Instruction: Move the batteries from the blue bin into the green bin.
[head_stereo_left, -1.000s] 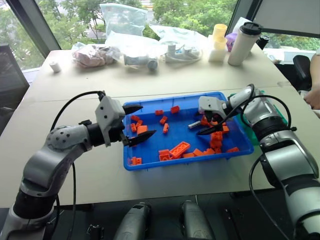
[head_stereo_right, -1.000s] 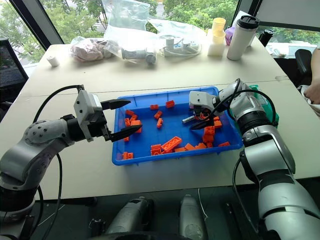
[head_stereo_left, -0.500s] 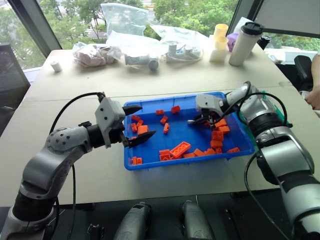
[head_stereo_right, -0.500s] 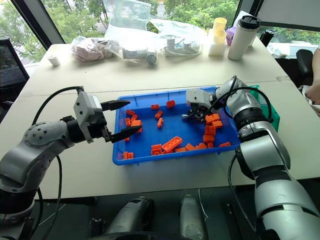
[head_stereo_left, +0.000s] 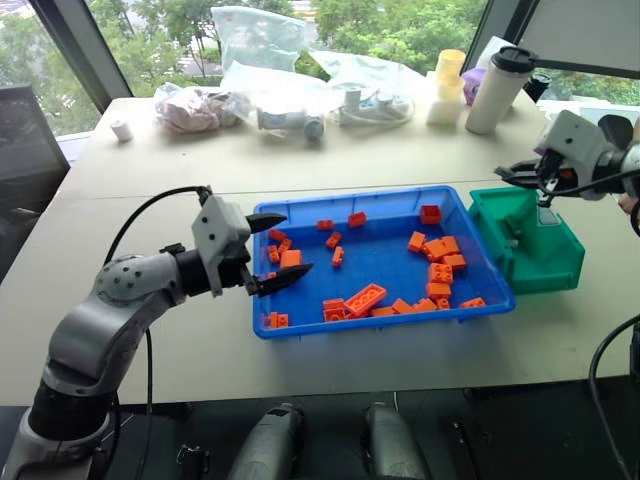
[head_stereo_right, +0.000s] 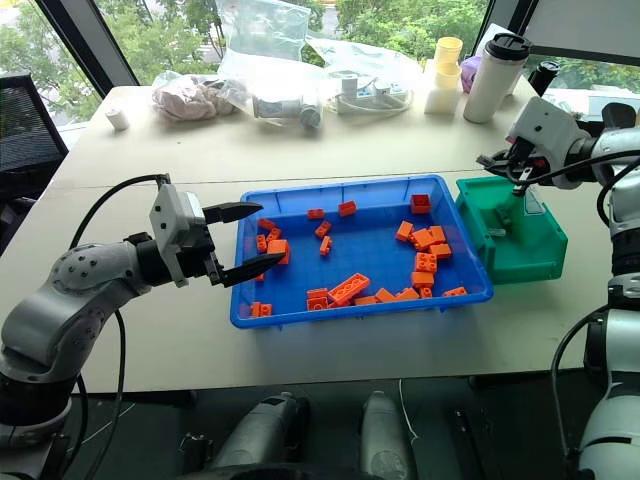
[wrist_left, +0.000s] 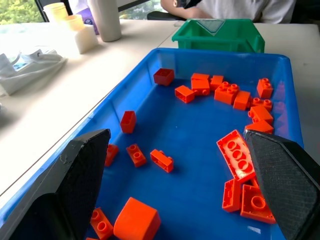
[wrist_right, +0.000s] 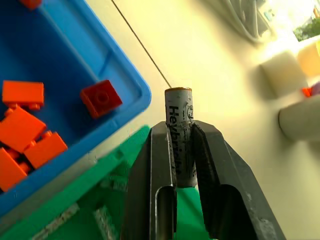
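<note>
R end effector (wrist_right: 185, 150) clamps battery (wrist_right: 180, 135) over green bin (head_stereo_left: 545, 262); lower inside walls before release. L end effector (head_stereo_left: 282, 245) wide, idle by blue bin (head_stereo_left: 262, 330)

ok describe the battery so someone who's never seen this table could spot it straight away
Find the blue bin of orange bricks in the middle of the table, then the smaller green bin against its right end. Above that green bin the right gripper is shut on the battery: a small silver cylinder with black lettering, unlike the blocky orange bricks.
</note>
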